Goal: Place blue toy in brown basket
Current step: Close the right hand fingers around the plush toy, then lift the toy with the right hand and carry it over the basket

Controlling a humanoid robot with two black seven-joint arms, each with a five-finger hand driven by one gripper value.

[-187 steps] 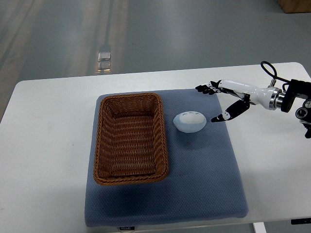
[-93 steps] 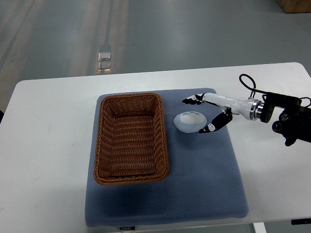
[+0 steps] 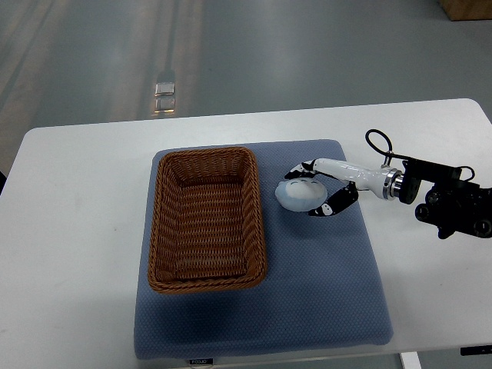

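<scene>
Coming in from the right edge of the frame, right robot hand [image 3: 314, 190] reaching to the middle of the picture. Spreading its fingers [image 3: 296, 171] wide around the blue toy [image 3: 300, 194], some above it in the picture and the thumb below it, right at the toy's edges. Not gripping it tight yet, as far as can be seen. Blue toy lying on the blue mat [image 3: 323, 292], just right of the brown basket [image 3: 206, 219] and not touching it. Sitting left of center on the same mat, brown basket holding nothing inside. Mat resting on the white table [image 3: 69, 231]. Trailing off toward the right edge, white arm with black parts and a looping black cable [image 3: 377, 142].
</scene>
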